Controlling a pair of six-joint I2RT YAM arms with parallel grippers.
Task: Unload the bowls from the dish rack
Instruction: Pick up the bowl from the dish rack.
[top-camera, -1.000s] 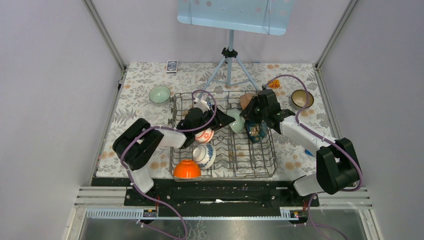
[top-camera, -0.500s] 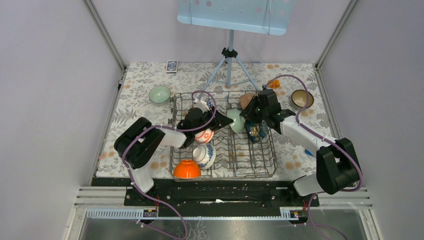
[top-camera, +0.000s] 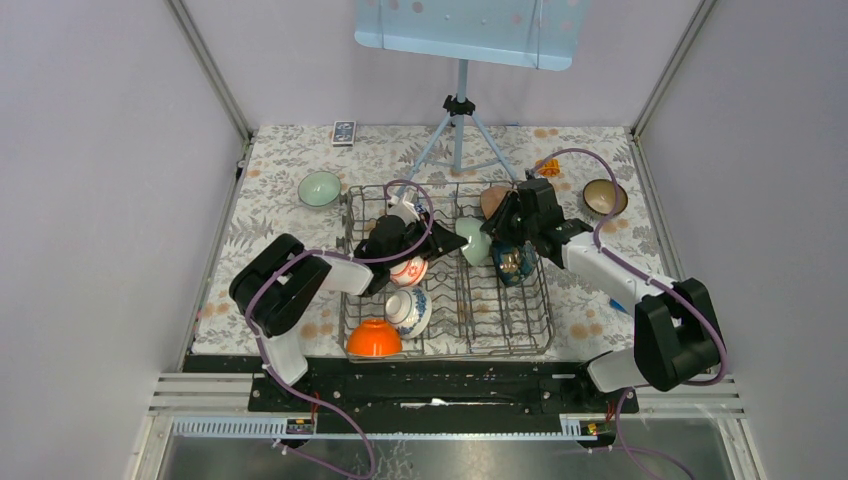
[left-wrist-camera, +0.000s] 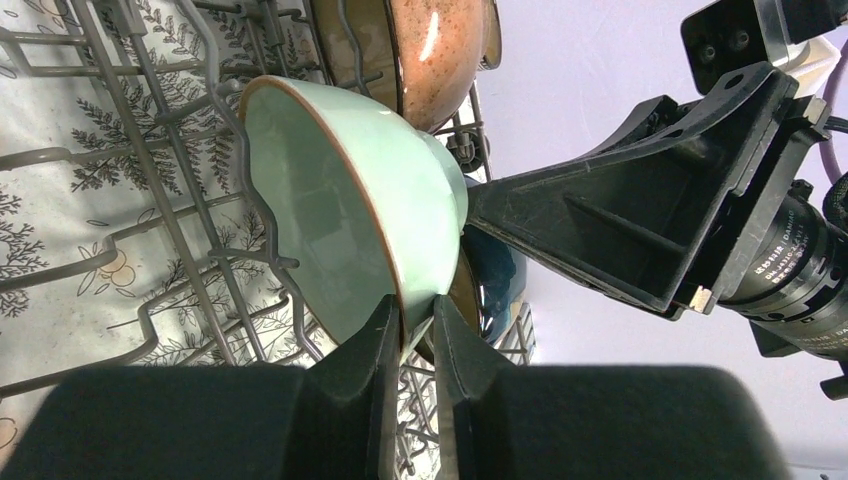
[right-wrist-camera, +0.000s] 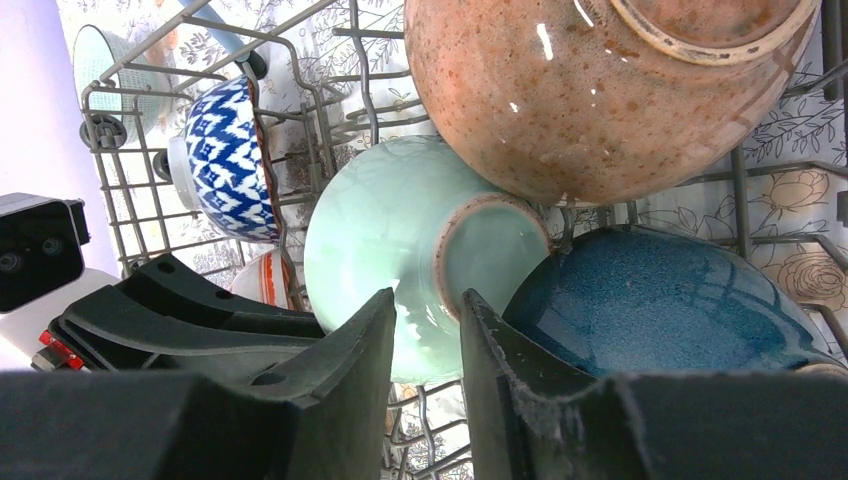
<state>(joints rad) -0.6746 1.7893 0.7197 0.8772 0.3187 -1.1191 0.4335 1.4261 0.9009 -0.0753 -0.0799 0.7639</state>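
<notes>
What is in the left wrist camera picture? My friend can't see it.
The left gripper pinches the rim of a pale green bowl standing on edge in the grey wire dish rack. A speckled brown bowl sits behind it, and the black right gripper reaches in from the right.

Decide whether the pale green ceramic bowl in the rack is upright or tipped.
Tipped on edge: the pale green ceramic bowl opens sideways in the grey wire dish rack; its foot ring faces the right wrist camera.
</notes>
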